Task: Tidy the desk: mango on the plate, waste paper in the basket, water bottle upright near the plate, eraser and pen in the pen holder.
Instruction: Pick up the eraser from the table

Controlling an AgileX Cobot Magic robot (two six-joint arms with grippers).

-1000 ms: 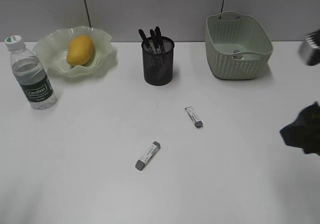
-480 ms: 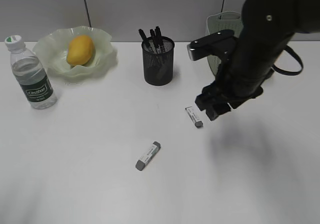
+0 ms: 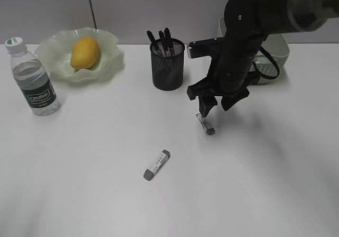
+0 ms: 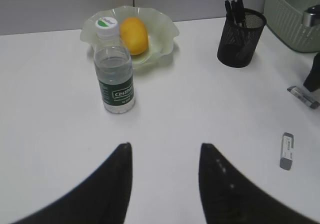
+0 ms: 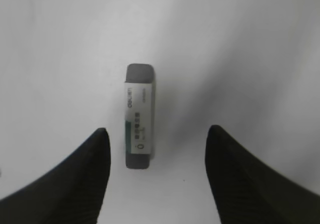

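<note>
Two grey-ended erasers lie on the desk: one [image 3: 205, 124] right of centre, the other [image 3: 157, 164] nearer the front. My right gripper [image 3: 216, 108] hangs open just above the first eraser [image 5: 139, 116], which lies toward the left finger of the right gripper [image 5: 156, 129]. The mango [image 3: 85, 53] rests in the plate [image 3: 108, 62]. The water bottle [image 3: 33, 81] stands upright left of the plate. Black pens [image 3: 163, 40] stand in the pen holder [image 3: 168, 65]. My left gripper [image 4: 165, 146] is open over bare desk, well short of the bottle [image 4: 116, 74]. The waste paper is hidden.
The basket [image 3: 278, 49] stands at the back right, mostly covered by my right arm. The pen holder is close behind and left of the right gripper. The left wrist view shows the front eraser [image 4: 287, 150] off to the right.
My right arm has swung in from the right edge across the basket and come down over the eraser right of centre. Nothing on the desk has moved.
</note>
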